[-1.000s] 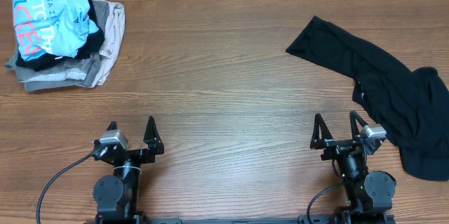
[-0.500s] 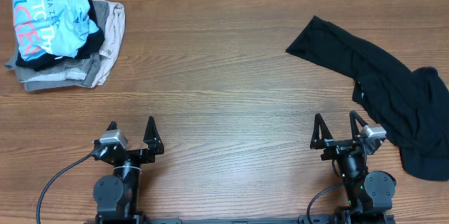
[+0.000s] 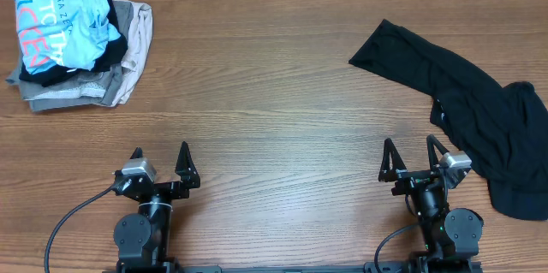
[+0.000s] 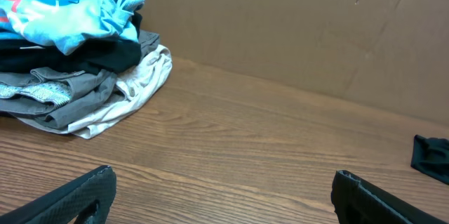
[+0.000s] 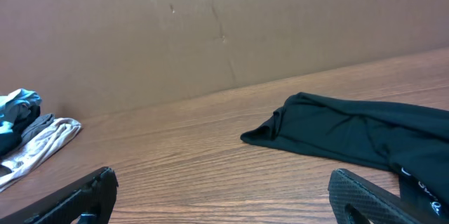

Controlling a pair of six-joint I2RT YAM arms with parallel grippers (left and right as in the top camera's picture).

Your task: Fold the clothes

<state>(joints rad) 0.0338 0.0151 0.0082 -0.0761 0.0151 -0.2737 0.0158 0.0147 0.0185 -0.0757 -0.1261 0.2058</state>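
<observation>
- My left gripper [image 3: 159,151] sits at the near edge of the worktop [image 3: 274,93], toward the left, with its jaws spread wide and nothing between them.
- In the left wrist view both fingers [image 4: 77,196] show only as dark tips at the bottom corners, with bare wood between them.
- My right gripper [image 3: 409,142] sits at the same near edge, toward the right, also spread wide and holding nothing.
- The black garment [image 3: 479,123] lies just beside the right gripper on its outer side. I cannot tell whether the cloth touches the arm.
- That garment lies crumpled and unfolded along the right edge. One narrow end reaches in toward the middle of the worktop, and the bulk is bunched toward the near right corner.
- In the right wrist view its dark folds run down behind the right-hand fingertip.
- The light blue T-shirt [image 3: 64,29], with white text and coral-red lettering, sits bunched on top of a pile in the far left corner, well apart from both grippers.
- Under it I see a dark layer, then grey and off-white garments [image 3: 120,59] spilling out to the pile's right side.
- A brown cardboard wall [image 4: 280,27] stands along the far edge.
- A black cable [image 3: 64,222] loops away from the left arm's base.
</observation>
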